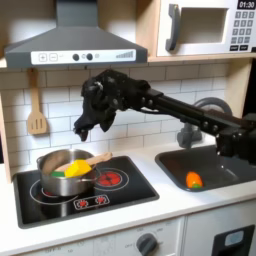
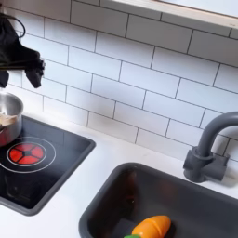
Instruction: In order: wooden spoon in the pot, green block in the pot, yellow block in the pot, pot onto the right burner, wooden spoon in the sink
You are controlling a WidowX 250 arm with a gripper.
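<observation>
The shiny pot (image 1: 62, 172) stands on the left ring of the black cooktop; its rim (image 2: 8, 115) shows at the second exterior view's left edge. Inside it lie the yellow block (image 1: 78, 167) and the green block (image 1: 58, 174). The wooden spoon (image 1: 95, 159) leans in the pot with its handle sticking out toward the first exterior view's right. The right burner (image 1: 108, 179) (image 2: 25, 153) glows red and is bare. My gripper (image 1: 87, 126) (image 2: 20, 72) hangs above the pot, open, holding nothing. The sink (image 1: 225, 158) (image 2: 102, 200) lies at the right in both exterior views.
An orange toy (image 1: 194, 180) (image 2: 151, 226) lies in the sink. A grey faucet (image 1: 189, 127) (image 2: 206, 149) stands behind the basin. A slotted wooden spatula (image 1: 37, 113) hangs on the tiled wall at the first exterior view's left. A range hood (image 1: 70, 45) overhangs the cooktop.
</observation>
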